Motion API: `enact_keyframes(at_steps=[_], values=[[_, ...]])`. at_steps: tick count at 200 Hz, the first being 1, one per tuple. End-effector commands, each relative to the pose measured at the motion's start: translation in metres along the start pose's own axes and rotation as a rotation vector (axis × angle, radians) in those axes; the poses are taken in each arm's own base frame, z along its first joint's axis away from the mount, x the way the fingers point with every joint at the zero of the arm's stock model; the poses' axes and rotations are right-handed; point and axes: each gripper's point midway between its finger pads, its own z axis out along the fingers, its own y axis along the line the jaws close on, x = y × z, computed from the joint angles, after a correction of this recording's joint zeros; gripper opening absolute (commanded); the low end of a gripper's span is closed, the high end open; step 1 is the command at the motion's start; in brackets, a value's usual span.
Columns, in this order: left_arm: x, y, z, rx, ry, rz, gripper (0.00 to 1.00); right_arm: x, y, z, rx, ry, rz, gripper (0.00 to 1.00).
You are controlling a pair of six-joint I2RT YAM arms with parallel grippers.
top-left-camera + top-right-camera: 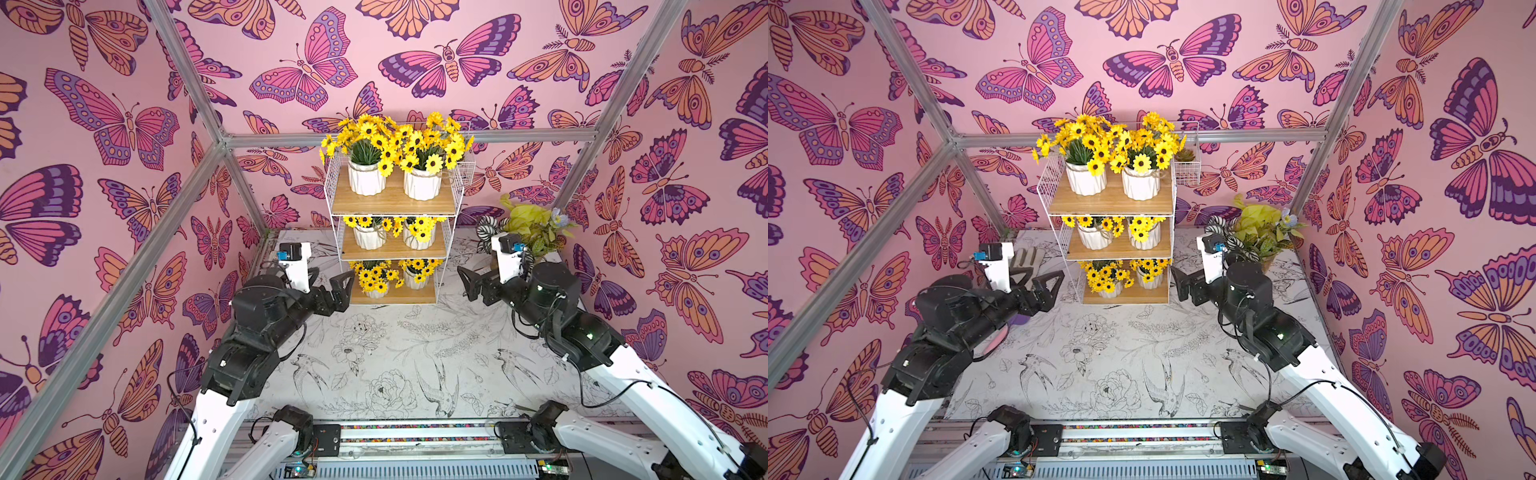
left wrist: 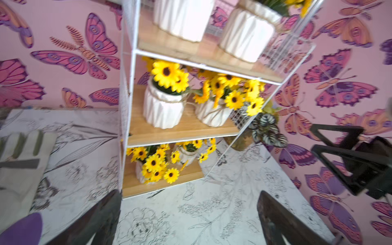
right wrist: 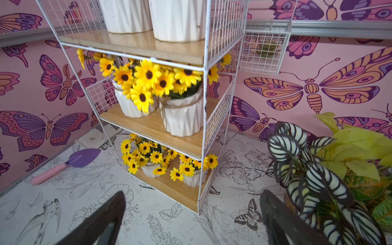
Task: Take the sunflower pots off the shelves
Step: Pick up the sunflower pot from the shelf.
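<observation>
Butterfly walls, sketch-print table [image 1: 395, 365].

Top views: rack [image 1: 392, 204] ahead of both arms, centred between them. Six pots [image 1: 422, 185] on it, two per tier, all upright, axis vertical. Left gripper [image 1: 332, 286] and right gripper [image 1: 478, 284] flank the middle tier, one off each front corner, beside the middle pots. Both have jaws spread wide and hold nothing. Both look about equally near the rack.

Left wrist: fingers [image 2: 101, 218] wide apart, bare table between them. Middle pots [image 2: 186, 156] lie straight ahead through the rack's open front. Corner post [image 2: 129, 118] sits toward the outer finger. Glove [image 2: 19, 161] lies further out on that side, clear of the line.

Right wrist: fingers [image 3: 282, 220] wide apart, empty. Corner post [image 3: 204, 127] on this side stands almost dead ahead, side mesh beyond it toward the outer finger. Middle pots [image 3: 151, 169] lie ahead, behind and inward of the post. Plant [image 3: 318, 169] is just beside the outer finger. Trowel [image 3: 80, 158] lies well inward on the table.

Judgement: left arm has the cleaner line. Right likely needs an inward shift before reaching. Jaws span sideways and the pot stands vertical, so a straight reach should straddle its body. Board close overhead: slide out, not lift.
</observation>
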Motion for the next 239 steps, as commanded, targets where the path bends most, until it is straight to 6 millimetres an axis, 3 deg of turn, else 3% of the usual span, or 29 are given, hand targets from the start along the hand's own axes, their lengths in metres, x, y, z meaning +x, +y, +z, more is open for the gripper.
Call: enact_keyframes(at_steps=[1,43,73,115,131,136,152,239], values=[[-0.013,-0.030,0.005,0.122,0.011,0.032,1.00,-0.012,0.012,-0.010,-0.042,0.004,-0.009,0.99],[-0.048,-0.037,0.023,0.084,-0.048,0.061,1.00,-0.045,0.026,-0.011,-0.072,-0.005,-0.067,0.99],[-0.068,-0.057,0.037,0.133,-0.065,0.110,1.00,-0.056,0.034,-0.003,-0.089,-0.022,-0.075,0.99],[-0.091,-0.068,0.065,0.109,-0.078,0.184,1.00,-0.065,0.036,0.007,-0.065,-0.011,-0.084,0.99],[-0.096,-0.067,0.077,0.080,-0.075,0.213,1.00,-0.068,0.036,0.009,-0.056,-0.014,-0.084,0.99],[-0.089,-0.062,0.094,0.060,-0.047,0.220,1.00,-0.069,0.036,0.009,-0.054,-0.016,-0.084,0.99],[-0.090,-0.055,0.111,0.011,-0.042,0.240,1.00,-0.069,0.035,0.010,-0.051,-0.010,-0.091,0.99],[-0.109,-0.027,0.161,-0.172,-0.129,0.289,1.00,-0.068,0.035,0.001,-0.060,-0.007,-0.106,0.99]])
